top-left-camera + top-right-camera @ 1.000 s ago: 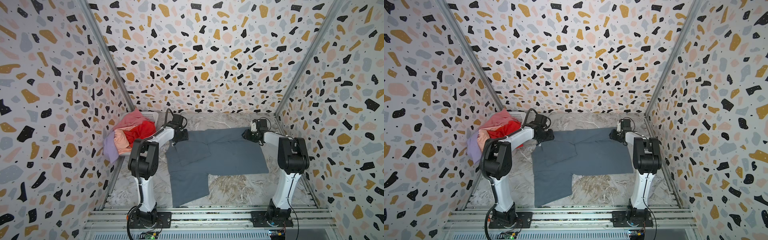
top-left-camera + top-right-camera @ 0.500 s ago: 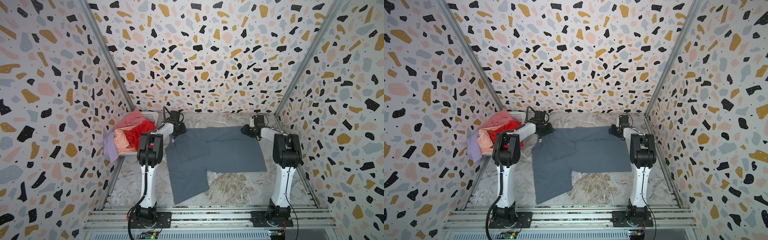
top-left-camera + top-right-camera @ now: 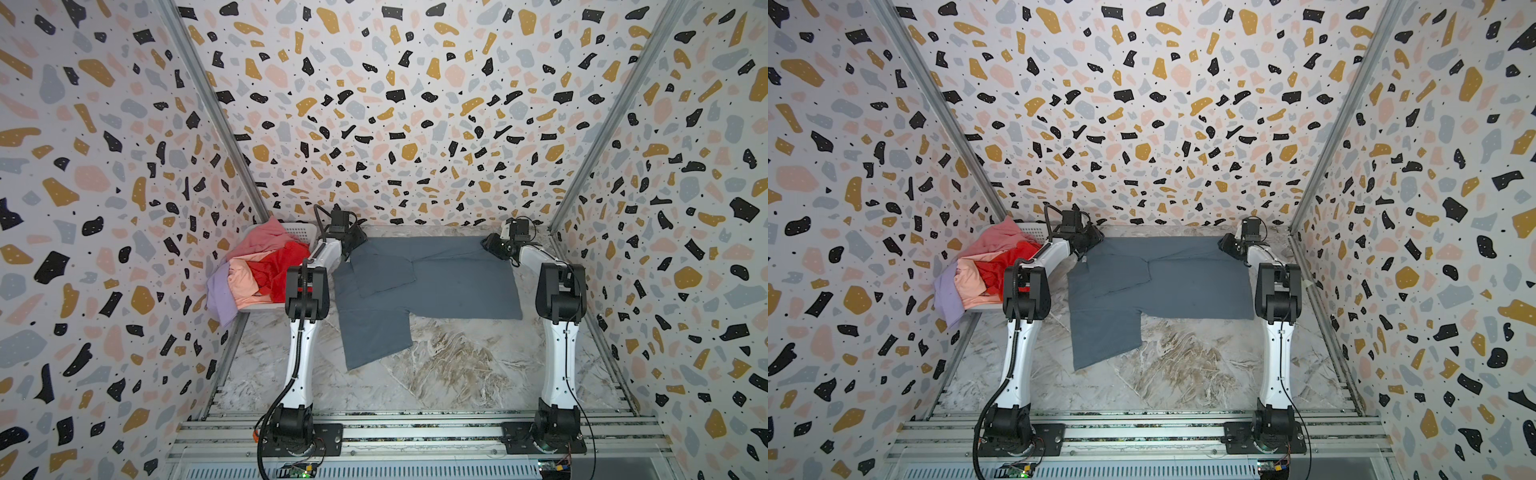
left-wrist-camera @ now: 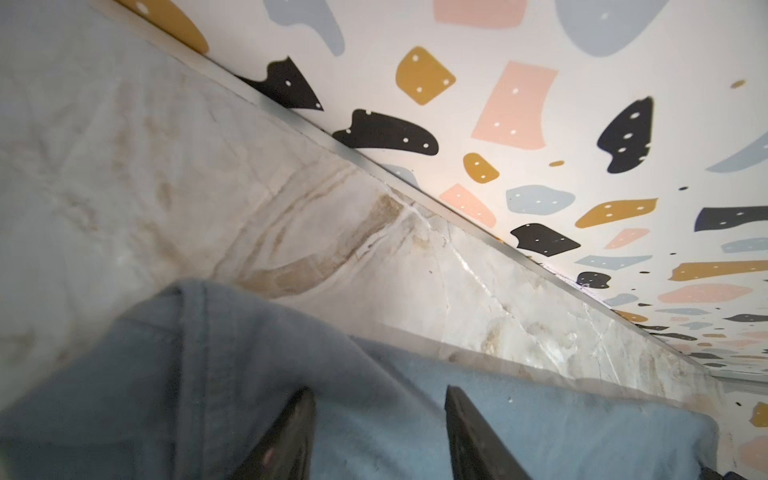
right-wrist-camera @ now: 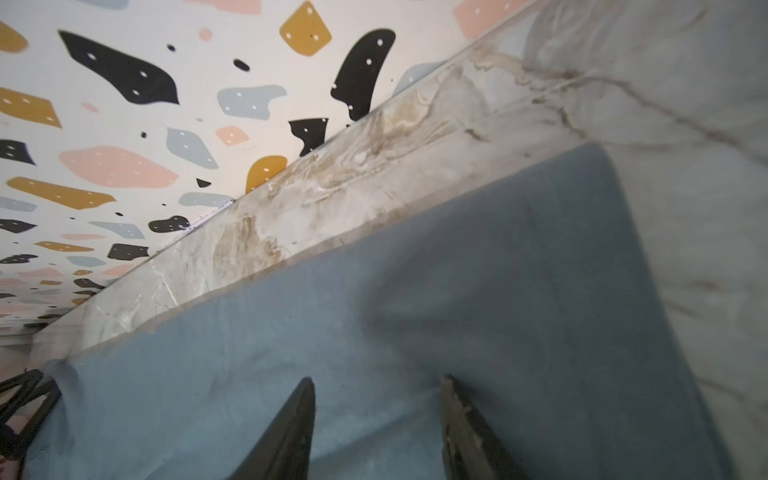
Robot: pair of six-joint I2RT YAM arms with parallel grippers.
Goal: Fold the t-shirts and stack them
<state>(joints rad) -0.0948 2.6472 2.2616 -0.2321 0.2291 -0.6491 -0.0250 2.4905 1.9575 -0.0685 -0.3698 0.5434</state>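
Grey-blue t-shirt (image 3: 457, 282) spread along tabletop (image 3: 457, 365) far edge. Left gripper (image 4: 379, 390) and right gripper (image 5: 377, 379), both unclenched, sit at its far corners, likely flattening it for folding

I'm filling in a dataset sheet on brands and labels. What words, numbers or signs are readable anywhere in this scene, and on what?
No text can be read anywhere.
grey-blue t-shirt: no label or print shows.
basket shirts: plain cloth, no print.
circuit boards: any markings are too small to read.
walls: coloured blotches only, no signs.
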